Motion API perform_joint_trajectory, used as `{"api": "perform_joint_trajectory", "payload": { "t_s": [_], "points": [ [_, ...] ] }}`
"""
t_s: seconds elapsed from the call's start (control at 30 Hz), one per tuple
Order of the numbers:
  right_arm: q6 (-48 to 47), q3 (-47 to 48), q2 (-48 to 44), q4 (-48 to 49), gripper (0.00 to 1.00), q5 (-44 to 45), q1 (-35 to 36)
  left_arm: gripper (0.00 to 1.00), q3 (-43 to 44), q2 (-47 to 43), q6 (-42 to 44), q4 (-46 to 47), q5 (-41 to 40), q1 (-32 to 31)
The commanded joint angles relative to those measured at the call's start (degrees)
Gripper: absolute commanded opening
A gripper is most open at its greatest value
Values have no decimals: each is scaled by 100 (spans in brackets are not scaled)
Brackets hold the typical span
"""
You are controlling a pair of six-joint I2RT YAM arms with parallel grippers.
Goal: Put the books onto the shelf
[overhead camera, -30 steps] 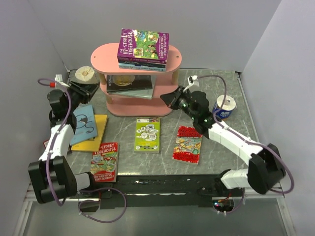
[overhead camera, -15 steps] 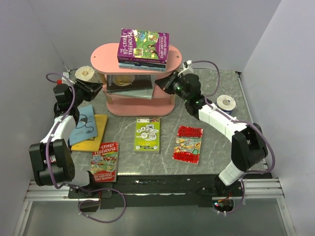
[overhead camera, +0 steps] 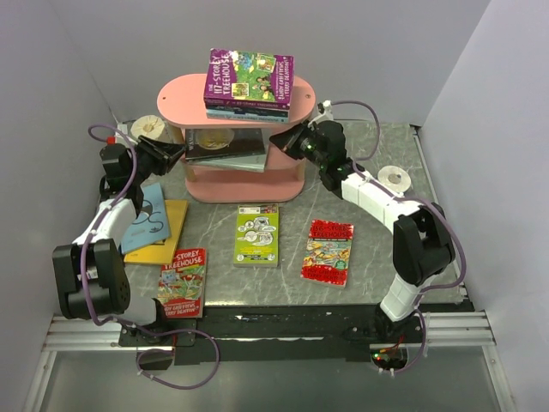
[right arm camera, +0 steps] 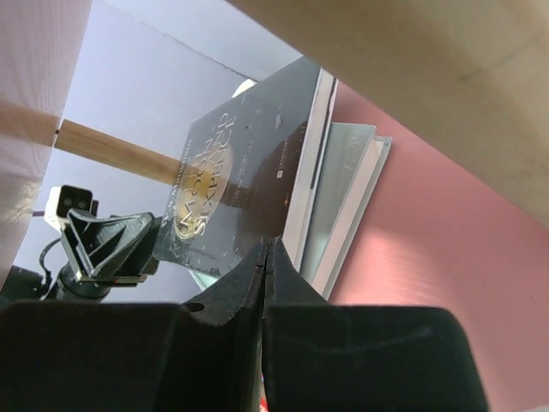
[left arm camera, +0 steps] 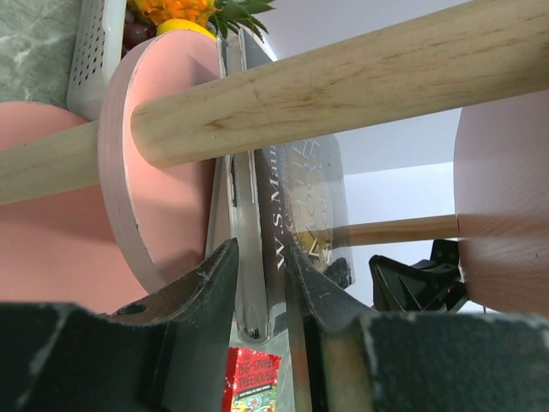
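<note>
The pink shelf (overhead camera: 176, 99) carries a purple-topped stack of books (overhead camera: 249, 81) on its top board. A black book with a gold emblem lies on a grey one (overhead camera: 227, 148) on the middle tier. My left gripper (overhead camera: 176, 154) is at that tier's left end. In the left wrist view it (left arm camera: 257, 253) is partly open at the edges of the black book (left arm camera: 287, 206) and the grey book (left arm camera: 249, 257). My right gripper (overhead camera: 279, 137) is shut and empty, its tip (right arm camera: 268, 245) at the black book's (right arm camera: 232, 197) right end. Lime (overhead camera: 256, 233), red (overhead camera: 327, 251), second red (overhead camera: 182, 281), yellow (overhead camera: 167, 236) and light blue (overhead camera: 146, 216) books lie on the table.
Paper rolls stand behind the left arm (overhead camera: 147, 127) and to the right of the shelf (overhead camera: 395, 178). A wooden post (left arm camera: 343, 86) crosses just above my left fingers. Grey walls close in the table on the left, back and right.
The right gripper moved in to the middle tier's right end. The left gripper moved right, from beside the paper roll onto the middle-tier books.
</note>
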Motion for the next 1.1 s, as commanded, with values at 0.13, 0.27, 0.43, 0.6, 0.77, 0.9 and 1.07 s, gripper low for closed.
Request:
{"api": "perform_joint_trajectory", "payload": {
  "t_s": [0.13, 0.27, 0.43, 0.6, 0.77, 0.9, 1.07],
  "points": [
    [105, 2, 194, 203, 0, -256, 24, 34, 33, -122, 134, 8, -185, -12],
    [474, -561, 9, 939, 0, -308, 15, 35, -125, -289, 82, 34, -335, -3],
    [1001, -1422, -281, 2012, 0, -142, 15, 35, -309, -517, -103, 192, -397, 41],
    [1538, -1792, -229, 2857, 0, -18, 33, 36, -301, -597, -103, 140, -467, 41],
    [1697, -1828, -219, 3034, 0, 131, 33, 36, -275, -527, -51, 43, -493, 50],
    [1767, -1688, -149, 3034, 0, 210, 51, 36, -248, -404, -111, 43, -441, 50],
    [1723, -1327, 70, 2726, 0, 131, 129, 36, -275, -325, -130, 105, -397, 50]
  ]
}}
